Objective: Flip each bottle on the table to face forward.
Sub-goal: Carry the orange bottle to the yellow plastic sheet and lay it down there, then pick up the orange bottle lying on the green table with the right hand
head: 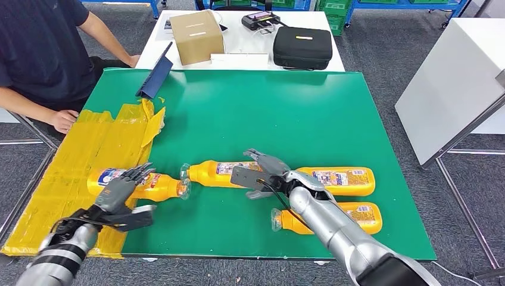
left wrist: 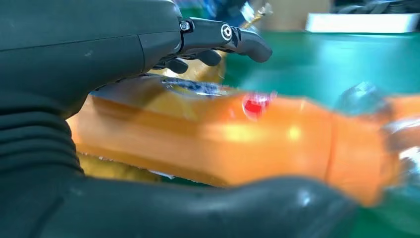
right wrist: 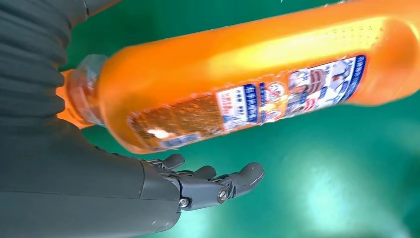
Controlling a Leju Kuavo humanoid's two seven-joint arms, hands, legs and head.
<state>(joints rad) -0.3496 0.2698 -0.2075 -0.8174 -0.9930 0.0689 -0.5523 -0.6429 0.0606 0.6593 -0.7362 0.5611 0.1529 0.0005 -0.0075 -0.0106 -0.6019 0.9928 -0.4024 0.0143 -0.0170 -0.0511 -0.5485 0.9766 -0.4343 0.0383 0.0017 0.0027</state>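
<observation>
Several orange bottles lie on their sides on the green mat [head: 256, 113]. The leftmost bottle [head: 156, 186] lies partly on the yellow sheet, and my left hand [head: 122, 186] arches over it, fingers above and thumb on the near side, not closed. Up close, that bottle [left wrist: 257, 141] passes between the fingers [left wrist: 237, 39] and the thumb. A second bottle [head: 214, 173] lies at the centre, a third [head: 342, 180] to its right, and a fourth [head: 357, 217] near the front edge. My right hand [head: 262, 173] hovers with spread fingers between the second and third. A labelled bottle [right wrist: 247, 84] lies beside its open fingers [right wrist: 218, 181].
A person sits at the far left with a hand [head: 62, 121] beside the yellow taped sheet [head: 83, 149]. A dark blue folder [head: 156, 74] stands at the mat's back left. Behind the mat, a cardboard box [head: 196, 36] and a black case [head: 302, 47] sit on a white table. Another white table [head: 452, 77] stands right.
</observation>
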